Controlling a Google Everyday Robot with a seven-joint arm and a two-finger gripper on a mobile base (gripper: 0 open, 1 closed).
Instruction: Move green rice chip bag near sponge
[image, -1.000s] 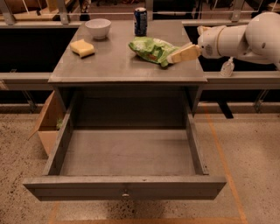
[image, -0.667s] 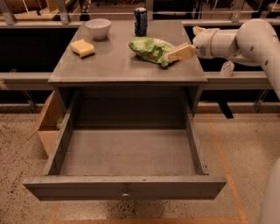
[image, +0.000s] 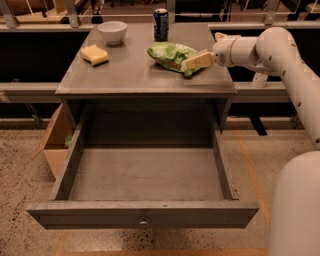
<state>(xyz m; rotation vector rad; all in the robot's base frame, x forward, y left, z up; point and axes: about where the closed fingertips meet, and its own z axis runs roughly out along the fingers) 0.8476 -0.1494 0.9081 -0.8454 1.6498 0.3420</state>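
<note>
The green rice chip bag (image: 170, 55), light green and wrinkly, lies on the right half of the grey table top (image: 135, 72). The sponge (image: 94, 54), a pale yellow block, lies on the left half, in front of a white bowl. My gripper (image: 190, 64) comes in from the right on a white arm. Its cream fingertips sit at the bag's right end, touching or just over it. A wide stretch of table top separates the bag from the sponge.
A white bowl (image: 112, 31) stands at the back left and a dark blue can (image: 161, 23) at the back middle. A large drawer (image: 145, 175) hangs open below the table top. A cardboard box (image: 54, 142) sits on the floor at the left.
My arm has reached further left and its fingertips have closed in on the bag's right end. The bag, sponge, bowl and can have not moved.
</note>
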